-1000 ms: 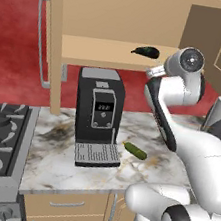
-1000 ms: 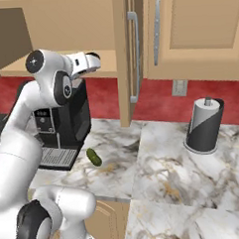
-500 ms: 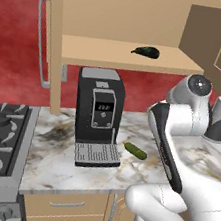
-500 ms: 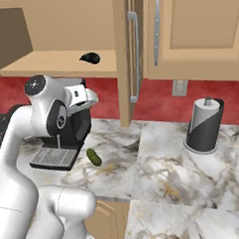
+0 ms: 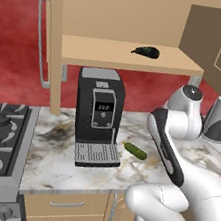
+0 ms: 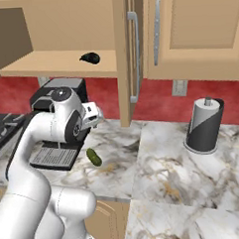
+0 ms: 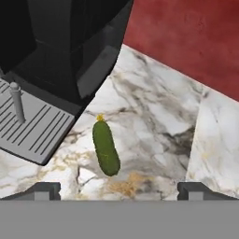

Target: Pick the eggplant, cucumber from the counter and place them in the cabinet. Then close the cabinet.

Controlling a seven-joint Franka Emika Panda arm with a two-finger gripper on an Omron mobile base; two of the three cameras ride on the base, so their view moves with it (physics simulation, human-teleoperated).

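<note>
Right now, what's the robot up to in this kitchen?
It is putting vegetables away. The eggplant already lies on the shelf of the open cabinet. The gripper, fingers spread and empty, hangs above the cucumber, which lies on the counter beside the coffee machine.

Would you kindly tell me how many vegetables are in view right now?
2: the eggplant lies on the cabinet shelf, and the cucumber lies on the counter beside the coffee machine.

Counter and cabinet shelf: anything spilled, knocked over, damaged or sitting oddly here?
Nothing stands out. The cucumber lies flat on the counter beside the coffee machine, the eggplant rests on the cabinet shelf, and the paper towel roll stands upright.
</note>
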